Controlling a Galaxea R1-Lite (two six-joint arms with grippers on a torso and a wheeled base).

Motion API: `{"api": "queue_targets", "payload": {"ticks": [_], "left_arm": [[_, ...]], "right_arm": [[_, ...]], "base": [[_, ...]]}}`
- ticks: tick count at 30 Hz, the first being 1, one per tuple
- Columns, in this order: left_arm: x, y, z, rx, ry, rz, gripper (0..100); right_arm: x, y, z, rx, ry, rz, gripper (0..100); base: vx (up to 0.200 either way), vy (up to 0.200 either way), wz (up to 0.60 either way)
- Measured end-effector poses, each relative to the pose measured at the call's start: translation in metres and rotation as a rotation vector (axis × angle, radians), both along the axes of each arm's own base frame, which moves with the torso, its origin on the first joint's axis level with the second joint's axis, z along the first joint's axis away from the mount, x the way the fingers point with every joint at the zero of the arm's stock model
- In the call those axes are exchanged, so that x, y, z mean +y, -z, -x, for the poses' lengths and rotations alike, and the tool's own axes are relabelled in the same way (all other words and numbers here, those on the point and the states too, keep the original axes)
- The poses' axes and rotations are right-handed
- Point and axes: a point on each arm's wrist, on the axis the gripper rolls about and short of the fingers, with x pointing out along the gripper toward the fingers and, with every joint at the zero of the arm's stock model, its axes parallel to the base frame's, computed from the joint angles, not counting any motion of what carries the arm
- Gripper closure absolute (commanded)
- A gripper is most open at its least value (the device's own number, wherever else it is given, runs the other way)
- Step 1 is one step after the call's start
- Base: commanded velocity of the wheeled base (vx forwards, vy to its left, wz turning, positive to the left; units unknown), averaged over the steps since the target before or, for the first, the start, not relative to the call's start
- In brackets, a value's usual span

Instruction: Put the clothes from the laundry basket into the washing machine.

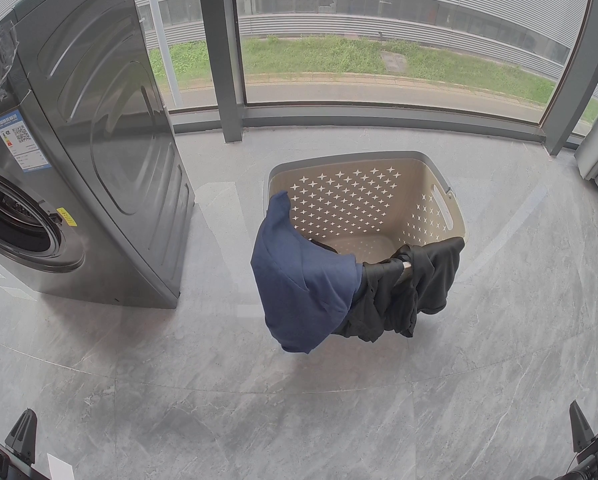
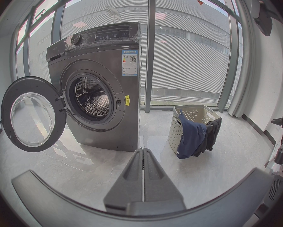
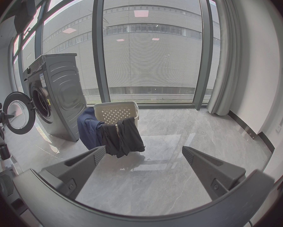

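A: How far along is the task being judged to be?

B: At its very start. Two garments are being seen at the laundry basket (image 1: 352, 198), which is standing on the grey floor (image 1: 245, 401) by the window, near the washing machine (image 1: 112, 135) but not touching it. A blue garment (image 1: 299, 281) is hanging over the near rim at the corner toward the machine, most of it outside the basket wall. A black garment (image 1: 405, 291) is draped over the same rim, touching the blue one on the side away from the machine.

A: Is anything being seen inside the basket?

B: The part of the bottom that shows is bare. What lies behind the draped cloth is being hidden.

A: Is anything being shown in the machine?

B: The round door (image 2: 32, 114) is being shown swung wide open. No cloth is being made out in the drum (image 2: 92, 96), as far as the left wrist view looks into it.

A: And the claws?

B: The left gripper (image 2: 143, 152) is being shown with its fingers pressed together on nothing. The right gripper (image 3: 143, 148) is being shown spread wide, with nothing between its fingers. Both are being held low, well apart from the basket.

A: What is being left to do?

B: All of it, by this judgement. Each garment is waiting to be grasped, carried across and pushed through the opening. The loose cloth is being judged likely to drag on the rim when it is lifted.
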Motion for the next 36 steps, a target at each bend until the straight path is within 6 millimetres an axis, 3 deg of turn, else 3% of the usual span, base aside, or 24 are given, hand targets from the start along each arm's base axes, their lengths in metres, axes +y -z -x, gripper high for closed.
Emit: {"api": "queue_targets", "payload": {"ticks": [10,25,36], "left_arm": [[0.0000,-0.0001,0.0000,-0.001,0.000,-0.003,100],[0.0000,-0.0001,0.0000,-0.001,0.000,0.000,100],[0.0000,0.0000,0.0000,0.000,0.000,-0.002,100]], "right_arm": [[0.0000,0.0000,0.0000,0.000,0.000,0.000,0],[0.0000,0.0000,0.0000,0.000,0.001,0.000,0],[0.0000,0.0000,0.0000,0.000,0.001,0.000,0]], "base": [[0.020,0.000,0.00],[0.000,-0.200,0.00],[0.000,0.000,0.00]]}}
